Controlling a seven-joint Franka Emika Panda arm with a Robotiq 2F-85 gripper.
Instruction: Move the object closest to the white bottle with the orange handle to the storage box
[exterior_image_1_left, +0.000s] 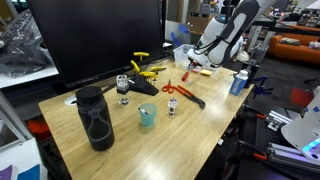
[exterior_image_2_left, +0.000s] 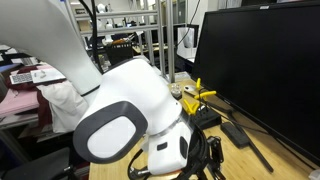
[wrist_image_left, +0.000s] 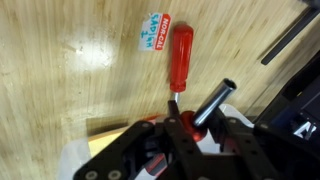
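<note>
My gripper (wrist_image_left: 190, 125) fills the bottom of the wrist view, its fingers closed around a silver cylindrical tool (wrist_image_left: 215, 103) with a red part between the jaws. A red-handled screwdriver (wrist_image_left: 180, 52) lies on the wooden table just ahead, its shaft pointing at the jaws. In an exterior view the gripper (exterior_image_1_left: 200, 62) hangs at the far end of the table by the clear storage box (exterior_image_1_left: 194, 69). The white bottle (exterior_image_1_left: 238, 82) with a blue body stands upright at the table's edge nearby.
Orange-handled scissors (exterior_image_1_left: 176, 90), a teal cup (exterior_image_1_left: 147, 116), a large black bottle (exterior_image_1_left: 96, 118) and yellow T-handle hex keys (exterior_image_1_left: 145, 68) sit on the table (exterior_image_1_left: 200, 125). A big black monitor (exterior_image_1_left: 100, 35) stands behind. My arm (exterior_image_2_left: 130, 120) blocks most of an exterior view.
</note>
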